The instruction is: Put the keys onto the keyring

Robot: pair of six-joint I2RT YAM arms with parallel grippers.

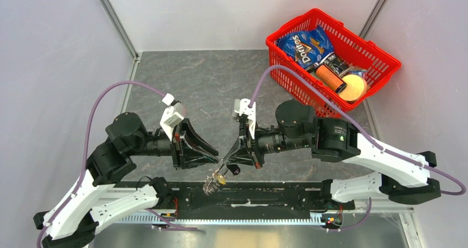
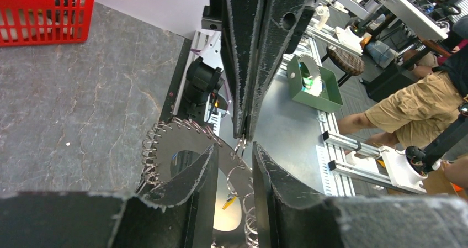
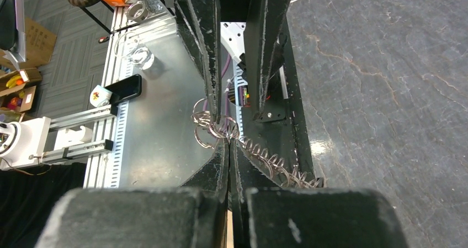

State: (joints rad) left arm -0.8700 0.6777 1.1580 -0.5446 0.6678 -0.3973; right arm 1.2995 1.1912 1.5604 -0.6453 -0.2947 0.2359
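Note:
The keyring point(image 2: 165, 148) is a grey disc with a hole and wire loops round its rim. It hangs at the table's near edge and shows as a silvery cluster in the top view point(image 1: 209, 185). My right gripper point(image 1: 227, 162) is shut on loops at its rim; its tips also show in the right wrist view point(image 3: 228, 143). A yellow key point(image 1: 221, 177) and a black key point(image 1: 234, 169) hang just under it. The yellow key point(image 2: 229, 202) also shows in the left wrist view. My left gripper point(image 2: 234, 162) is open, its fingers either side of a small split ring point(image 2: 240, 181). No blue key shows.
A red basket point(image 1: 292, 82) holding a Doritos bag and other groceries stands at the back right. A black rail point(image 1: 265, 195) runs along the table's near edge under the grippers. The two grippers are tip to tip.

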